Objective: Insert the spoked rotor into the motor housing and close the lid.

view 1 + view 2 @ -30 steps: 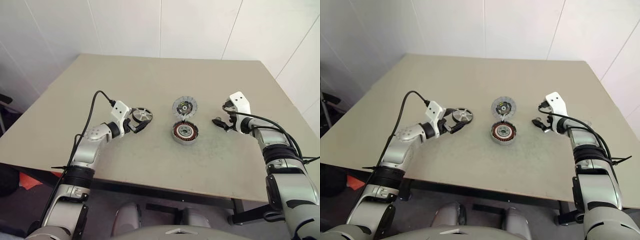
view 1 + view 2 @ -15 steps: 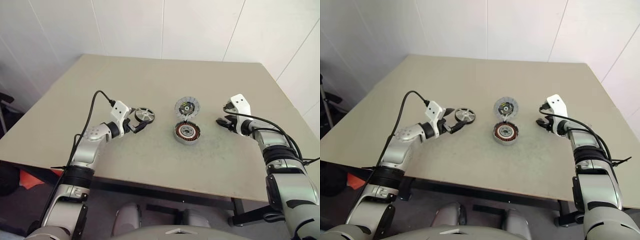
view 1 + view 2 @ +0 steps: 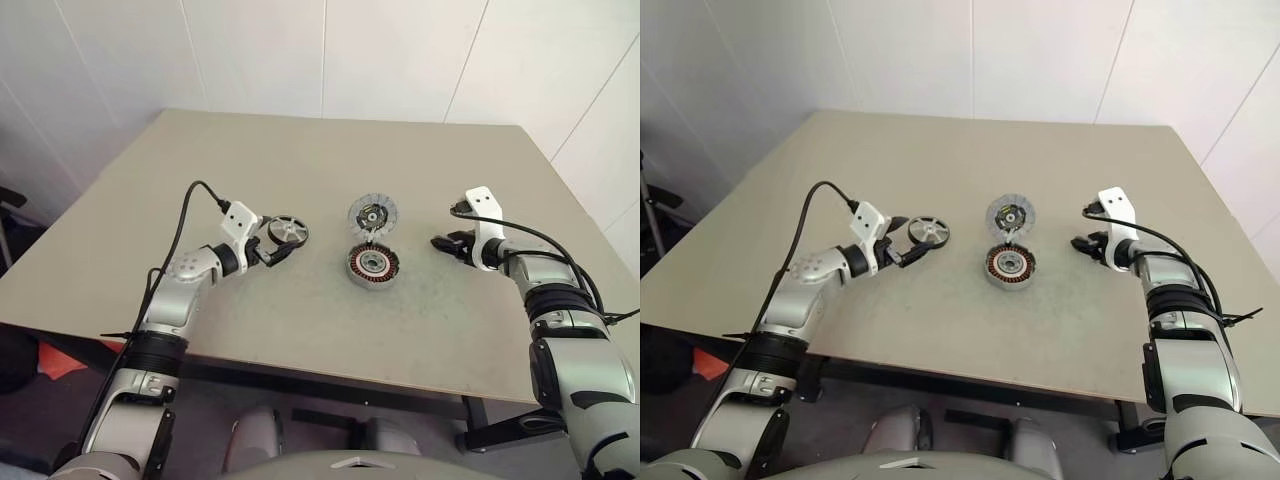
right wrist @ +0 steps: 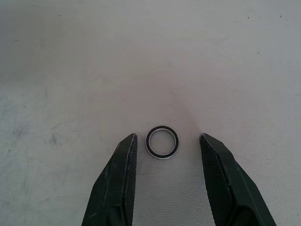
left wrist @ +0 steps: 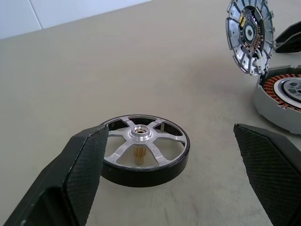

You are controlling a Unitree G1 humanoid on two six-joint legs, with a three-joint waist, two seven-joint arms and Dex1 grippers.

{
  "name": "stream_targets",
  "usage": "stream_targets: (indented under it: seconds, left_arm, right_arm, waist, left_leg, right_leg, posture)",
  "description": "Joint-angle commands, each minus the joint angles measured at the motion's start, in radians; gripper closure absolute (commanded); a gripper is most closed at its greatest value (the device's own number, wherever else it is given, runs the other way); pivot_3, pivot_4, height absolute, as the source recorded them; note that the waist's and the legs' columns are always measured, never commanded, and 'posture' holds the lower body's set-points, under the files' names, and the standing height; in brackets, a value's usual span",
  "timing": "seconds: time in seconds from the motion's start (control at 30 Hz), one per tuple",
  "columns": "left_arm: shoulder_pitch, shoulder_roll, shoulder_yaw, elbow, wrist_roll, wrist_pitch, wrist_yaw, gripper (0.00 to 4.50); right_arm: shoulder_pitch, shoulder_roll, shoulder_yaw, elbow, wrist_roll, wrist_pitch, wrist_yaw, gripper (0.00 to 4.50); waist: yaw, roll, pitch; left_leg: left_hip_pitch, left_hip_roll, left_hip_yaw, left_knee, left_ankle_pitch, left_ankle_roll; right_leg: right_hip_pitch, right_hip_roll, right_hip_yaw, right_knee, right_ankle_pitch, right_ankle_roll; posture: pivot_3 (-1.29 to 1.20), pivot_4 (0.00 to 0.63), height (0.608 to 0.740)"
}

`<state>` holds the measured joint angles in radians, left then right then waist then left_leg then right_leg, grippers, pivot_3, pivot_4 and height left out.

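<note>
A plain robot test lab: bare beige table [image 3: 300, 160], white panelled walls [image 3: 400, 50], motor parts.

One table [image 3: 250, 160], filling centre of frame.
One spoked rotor [image 3: 288, 231], left of centre.
One motor housing [image 3: 372, 266], centre, copper windings inside.
One lid [image 3: 372, 214], just above housing in frame, tilted up on edge.
One small ring [image 4: 162, 142], seen between fingers in right wrist view.
Two grippers: left gripper [image 3: 276, 247] left of centre, right gripper [image 3: 445, 241] right of centre.
Black cables along both arms.
</note>
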<state>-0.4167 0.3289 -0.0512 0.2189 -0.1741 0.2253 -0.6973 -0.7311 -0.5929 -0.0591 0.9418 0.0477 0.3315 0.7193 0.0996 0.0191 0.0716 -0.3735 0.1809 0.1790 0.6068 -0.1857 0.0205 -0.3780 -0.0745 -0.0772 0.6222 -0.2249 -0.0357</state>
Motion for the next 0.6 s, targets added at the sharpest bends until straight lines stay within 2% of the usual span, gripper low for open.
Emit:
stream_targets:
  seconds: [0.03, 0.13, 0.17, 0.47, 0.6]
  left_arm:
    - [-0.008, 0.015, 0.004, -0.04, 0.001, -0.013, -0.001, 0.0]
    - [-0.008, 0.018, 0.004, -0.043, 0.0, -0.012, 0.001, 0.0]
    - [-0.008, 0.019, 0.004, -0.043, -0.001, -0.012, 0.001, 0.0]
    - [-0.009, 0.02, 0.003, -0.036, 0.0, -0.016, 0.001, 0.0]
    - [-0.012, 0.016, 0.007, -0.034, -0.004, -0.017, 0.003, 0.0]
  right_arm:
    - [0.011, 0.005, 0.001, 0.031, 0.0, 0.02, 0.01, 2.75]
    - [0.013, 0.006, 0.003, 0.031, -0.006, 0.013, 0.011, 3.73]
    - [0.013, 0.006, 0.003, 0.031, -0.008, 0.01, 0.01, 3.85]
    - [0.01, 0.0, 0.004, 0.023, -0.014, -0.011, -0.006, 3.85]
    - [-0.005, 0.005, -0.056, -0.071, 0.077, 0.04, 0.067, 3.85]
  waist:
    - [0.0, 0.0, 0.0]
    - [-0.001, 0.0, 0.0]
    - [-0.001, -0.001, 0.0]
    - [-0.002, -0.001, 0.0]
    - [-0.002, -0.001, 0.0]
  left_leg:
    - [0.001, 0.0, 0.0, 0.0, 0.0, 0.0]
    - [0.002, 0.0, 0.0, -0.002, 0.0, 0.0]
    - [0.003, 0.0, 0.0, -0.003, 0.0, 0.0]
    - [0.005, 0.0, 0.0, -0.005, 0.0, 0.0]
    - [0.004, 0.0, 0.001, -0.005, 0.0, 0.0]
  right_leg:
    - [0.001, 0.0, 0.0, 0.0, 0.0, 0.0]
    - [0.001, 0.0, 0.0, 0.0, 0.0, 0.0]
    - [0.002, 0.0, 0.0, 0.0, 0.0, 0.0]
    - [0.002, 0.0, 0.0, -0.001, 0.0, 0.0]
    - [0.002, 0.0, 0.0, -0.002, -0.001, 0.002]
  posture:
    - [0.0, 0.0, 0.74]
    - [0.0, 0.0, 0.74]
    - [0.0, 0.0, 0.74]
    - [0.0, 0.0, 0.74]
    - [0.0, 0.0, 0.74]
